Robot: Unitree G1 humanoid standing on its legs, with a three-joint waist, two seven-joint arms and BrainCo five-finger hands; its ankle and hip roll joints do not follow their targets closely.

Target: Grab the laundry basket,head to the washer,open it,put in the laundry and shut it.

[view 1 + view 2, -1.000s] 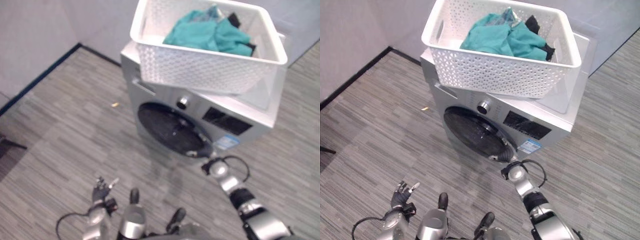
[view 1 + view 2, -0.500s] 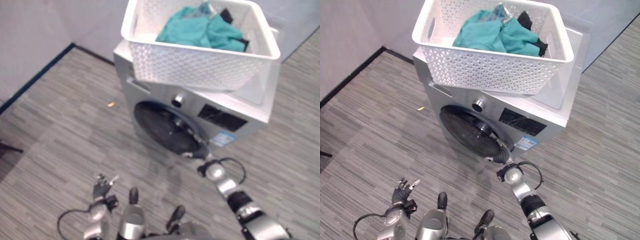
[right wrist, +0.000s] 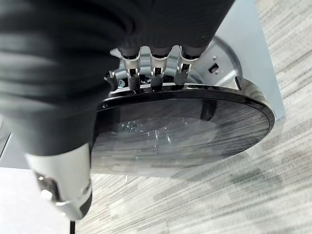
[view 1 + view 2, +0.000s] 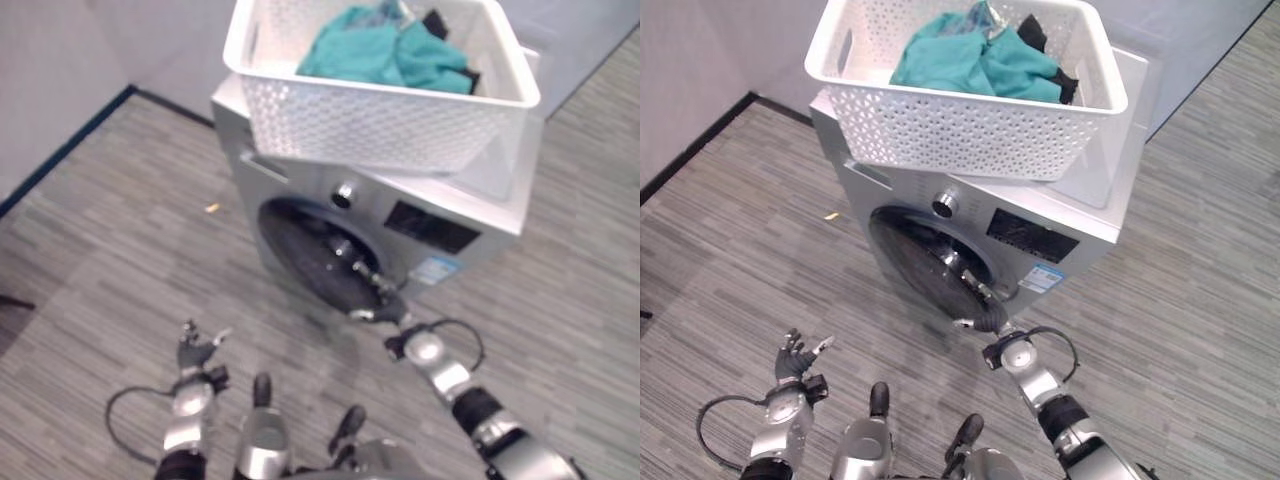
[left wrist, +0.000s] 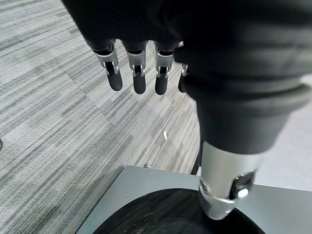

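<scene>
Right hand pulled washer door ajar; grey plank floor.

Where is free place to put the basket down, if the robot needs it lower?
The grey floor left of the washer, up to the wall, is bare except one small yellow scrap. The floor right of the washer looks free too. Crowded: the washer top under the white basket, and the door, where the right robot hand works.
</scene>
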